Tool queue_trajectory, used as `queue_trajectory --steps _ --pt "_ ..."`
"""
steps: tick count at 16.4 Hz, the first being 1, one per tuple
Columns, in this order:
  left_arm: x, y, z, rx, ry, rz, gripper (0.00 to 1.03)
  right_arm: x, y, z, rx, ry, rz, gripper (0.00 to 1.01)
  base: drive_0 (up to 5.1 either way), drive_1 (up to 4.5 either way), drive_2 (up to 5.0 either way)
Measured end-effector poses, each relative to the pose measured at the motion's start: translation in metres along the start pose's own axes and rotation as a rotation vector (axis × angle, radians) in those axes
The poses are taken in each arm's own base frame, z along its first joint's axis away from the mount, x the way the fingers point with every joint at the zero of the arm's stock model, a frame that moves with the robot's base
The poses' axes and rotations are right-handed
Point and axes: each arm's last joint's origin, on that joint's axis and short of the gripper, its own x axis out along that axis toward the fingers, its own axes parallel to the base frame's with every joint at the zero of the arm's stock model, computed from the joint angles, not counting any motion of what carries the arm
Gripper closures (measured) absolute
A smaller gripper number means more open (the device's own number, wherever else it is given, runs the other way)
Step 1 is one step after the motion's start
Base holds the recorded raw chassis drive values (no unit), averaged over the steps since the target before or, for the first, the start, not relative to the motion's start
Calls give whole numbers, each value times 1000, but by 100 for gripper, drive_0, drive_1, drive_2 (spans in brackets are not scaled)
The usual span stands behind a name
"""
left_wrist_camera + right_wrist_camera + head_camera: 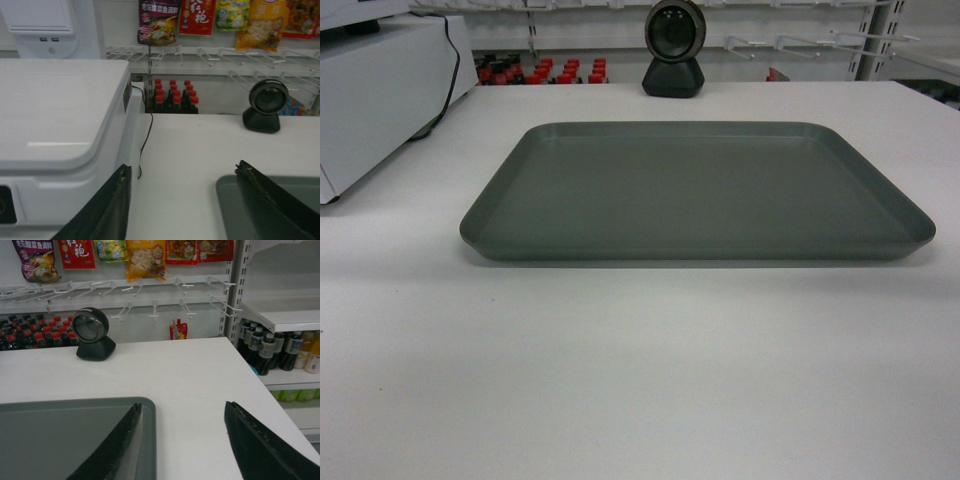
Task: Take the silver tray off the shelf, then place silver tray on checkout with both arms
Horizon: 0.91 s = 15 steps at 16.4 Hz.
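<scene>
The silver tray point(695, 190) lies flat on the white checkout point(620, 380), in front of the black scanner point(674, 48). Neither gripper shows in the head view. In the left wrist view my left gripper point(182, 167) is open. One of its fingers hangs over the silver tray's point(227, 200) left end, the other beside a white machine. My right gripper point(182, 405) is open too. Its left finger is over the silver tray's point(50, 435) far right corner and its right finger is over bare checkout point(195, 375). Nothing is held. A white shelf point(282, 315) stands at the right.
A white register machine point(60, 115) with a black cable point(145, 140) stands on the checkout's left end. Red-capped bottles point(173, 97) and hanging snack bags point(145, 257) are behind the checkout. Bottles point(260, 347) stand on shelving past the checkout's right edge.
</scene>
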Motion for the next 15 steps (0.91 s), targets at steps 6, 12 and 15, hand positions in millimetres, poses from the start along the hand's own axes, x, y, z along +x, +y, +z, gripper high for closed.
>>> queue_trajectory --steps 6,12,15 --pt "-73 29 -73 22 25 -21 102 -72 -30 -63 -31 2 0 100 0 0 0" --pt "-108 31 -101 22 26 -28 102 -105 -50 -89 -30 -5 -4 100 0 0 0" --pt "-119 31 -108 22 30 -29 102 -115 -50 -96 -30 -1 1 100 0 0 0"
